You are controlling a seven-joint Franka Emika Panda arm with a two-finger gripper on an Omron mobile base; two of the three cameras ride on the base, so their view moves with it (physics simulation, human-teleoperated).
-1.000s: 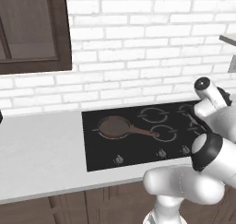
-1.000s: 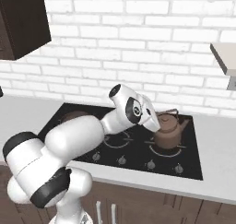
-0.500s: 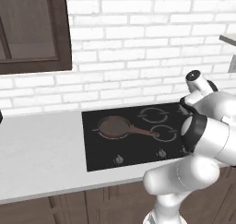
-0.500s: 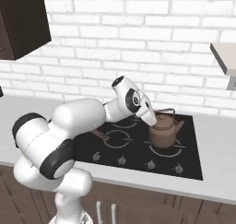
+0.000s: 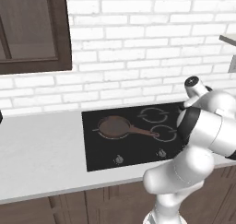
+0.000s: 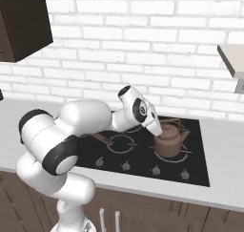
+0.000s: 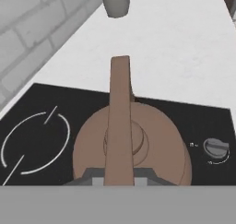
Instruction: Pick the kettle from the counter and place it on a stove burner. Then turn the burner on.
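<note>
Now kettle (image 6: 170,141) on cooktop (image 6: 198,170) (upright).

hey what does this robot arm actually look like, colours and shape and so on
The arm is built from glossy white, rounded, bulbous segments, with black bands at its joints. A round black-and-white disc sits on the wrist. The gripper end is a white, tapering block. No cables or lettering can be made out.
</note>
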